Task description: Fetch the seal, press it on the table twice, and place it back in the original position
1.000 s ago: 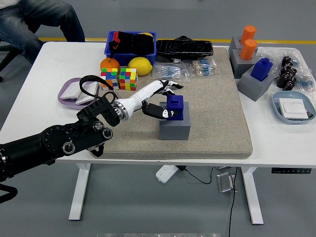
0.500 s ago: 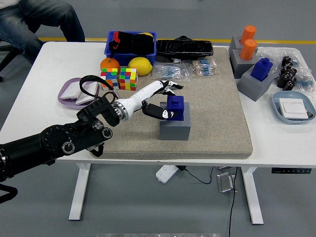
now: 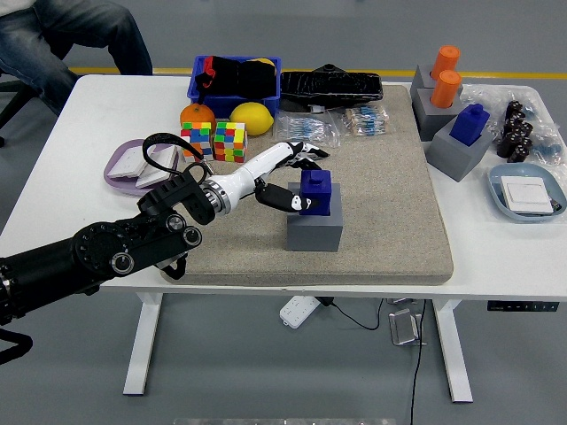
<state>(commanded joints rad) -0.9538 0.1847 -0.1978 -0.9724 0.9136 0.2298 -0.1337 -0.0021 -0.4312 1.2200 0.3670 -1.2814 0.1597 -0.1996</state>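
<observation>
Blue seal [image 3: 315,192] sits in its grey holder [image 3: 314,230] on the felt mat [image 3: 390,195], with the left hand [image 3: 292,181] open around it. Judged risk: a shallow fingertip pinch may slip, or drag the holder up too.

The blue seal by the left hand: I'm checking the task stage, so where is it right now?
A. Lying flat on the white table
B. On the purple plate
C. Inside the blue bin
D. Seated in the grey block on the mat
D: the blue seal stands in the grey block on the mat, with the left hand open around it.
</observation>
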